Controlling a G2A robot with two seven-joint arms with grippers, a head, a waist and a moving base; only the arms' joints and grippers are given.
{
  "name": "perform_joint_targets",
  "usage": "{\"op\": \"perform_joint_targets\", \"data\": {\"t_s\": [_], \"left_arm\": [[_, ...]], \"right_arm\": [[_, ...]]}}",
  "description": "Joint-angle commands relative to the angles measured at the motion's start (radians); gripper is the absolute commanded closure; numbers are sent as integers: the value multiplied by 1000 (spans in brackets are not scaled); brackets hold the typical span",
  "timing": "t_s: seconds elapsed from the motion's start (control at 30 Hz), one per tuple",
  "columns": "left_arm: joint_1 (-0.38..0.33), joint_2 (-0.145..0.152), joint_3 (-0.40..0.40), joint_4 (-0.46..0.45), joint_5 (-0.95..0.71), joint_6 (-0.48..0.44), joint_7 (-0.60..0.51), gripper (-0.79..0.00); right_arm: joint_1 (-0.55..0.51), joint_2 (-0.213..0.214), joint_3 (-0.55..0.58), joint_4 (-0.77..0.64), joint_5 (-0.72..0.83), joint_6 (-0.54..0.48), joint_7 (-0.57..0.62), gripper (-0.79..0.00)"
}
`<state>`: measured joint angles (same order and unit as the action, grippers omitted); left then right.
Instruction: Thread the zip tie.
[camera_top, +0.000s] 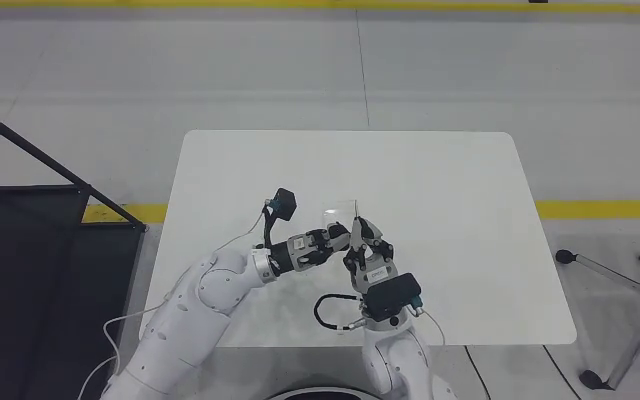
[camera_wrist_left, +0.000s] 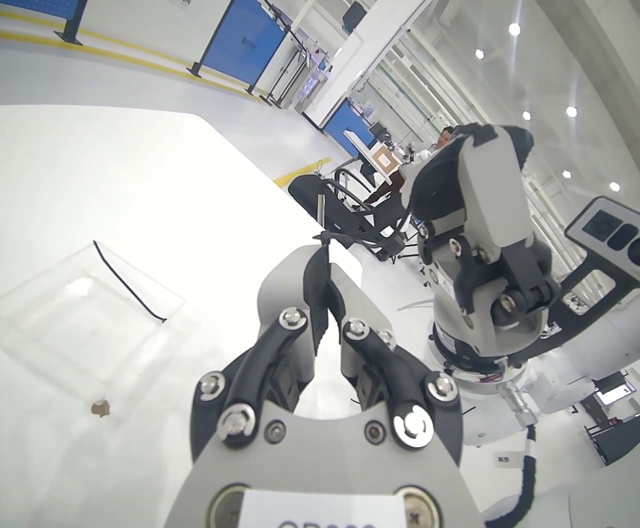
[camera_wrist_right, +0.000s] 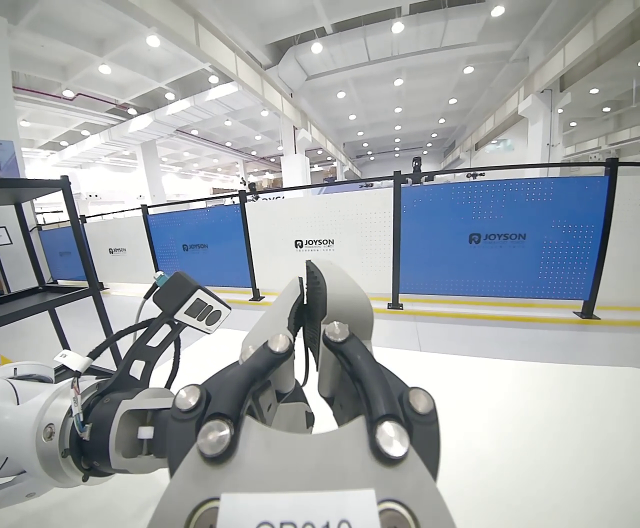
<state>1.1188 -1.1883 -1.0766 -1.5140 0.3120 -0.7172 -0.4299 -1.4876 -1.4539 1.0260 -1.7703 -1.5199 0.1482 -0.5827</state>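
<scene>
1. Top view: no writing can be read here. On the white table (camera_top: 470, 200) the left gripper (camera_top: 336, 239) and the right gripper (camera_top: 359, 236) meet almost tip to tip, just below the centre of the frame. A clear tray (camera_top: 338, 212) lies just above them.

2. Left wrist view, print: a white sticker (camera_wrist_left: 325, 510) with dark print sits on the gripper's base and is cut off by the lower edge.

3. Left wrist view, task thing: the jaws are closed on the zip tie (camera_wrist_left: 325, 243) at mid-frame. Its small square head pokes out just past the fingertips. The thin black strap runs down between the ribbed pads (camera_wrist_left: 316, 280). The right gripper stands close by at the right of the frame, seen from the side.

4. Left wrist view, table: a spare zip tie (camera_wrist_left: 127, 285), thin, black and nearly straight, lies on the clear tray at the left of the frame, well apart from the jaws. A small brown speck (camera_wrist_left: 101, 409) sits by the tray's lower corner.

5. Right wrist view, print: a white label (camera_wrist_right: 300, 510) with dark print is cut off at the lower edge. Blue and white fence panels (camera_wrist_right: 500, 240) across the middle carry logos.

6. Right wrist view, task thing: the jaws are pressed together at mid-frame on a thin black strap (camera_wrist_right: 303, 360), apparently the zip tie's other end. It hangs out below the pads toward the palm.
</scene>
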Motion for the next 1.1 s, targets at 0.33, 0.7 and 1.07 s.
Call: {"op": "perform_joint_targets", "data": {"t_s": [0.33, 0.7, 1.07], "left_arm": [[10, 2, -18, -7, 1, 13, 25, 0], [24, 3, -34, -18, 30, 21, 70, 0], [44, 7, -58, -36, 74, 35, 101, 0]], "right_arm": [[-15, 3, 11, -16, -7, -24, 14, -197], [-35, 9, 28, -40, 0, -74, 46, -317], [-151, 44, 137, -178, 194, -380, 184, -499]]}}
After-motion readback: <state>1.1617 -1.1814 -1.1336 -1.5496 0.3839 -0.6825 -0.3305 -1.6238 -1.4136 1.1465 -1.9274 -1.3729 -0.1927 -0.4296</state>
